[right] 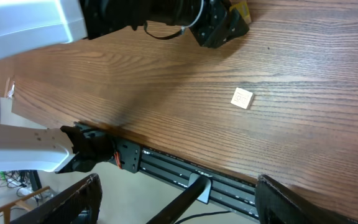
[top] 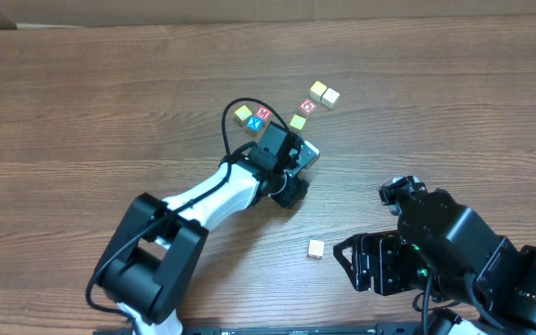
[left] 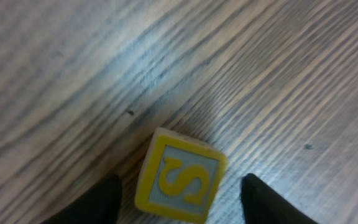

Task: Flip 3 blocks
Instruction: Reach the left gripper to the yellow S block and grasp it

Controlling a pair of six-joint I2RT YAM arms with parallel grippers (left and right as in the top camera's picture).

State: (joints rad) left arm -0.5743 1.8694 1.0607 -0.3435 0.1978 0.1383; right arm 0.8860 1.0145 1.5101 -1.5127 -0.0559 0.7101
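Blocks (top: 317,89) are seen from overhead bunched on the table (top: 82,93), one cream block (top: 315,247) well apart; no box is seen. From the left wrist, a yellow S block (left: 179,180) is framed, untouched, by the half-wide jaws of the left gripper (left: 179,208); being crooked, it could be pinched by its corners and popped away. From the right wrist, the right gripper (right: 178,186) is held wide, empty.

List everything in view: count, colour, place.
yellow S block: 1, yellow and grey, between the left fingers
red blocks: 2, M and O, far cluster
blue block: 1, beside the M
yellow-topped blocks: 3, far cluster
cream blocks: 2, one in the cluster, one alone by the right arm
table: 1, brown wood
left gripper: open, astride the S block
right gripper: open, empty
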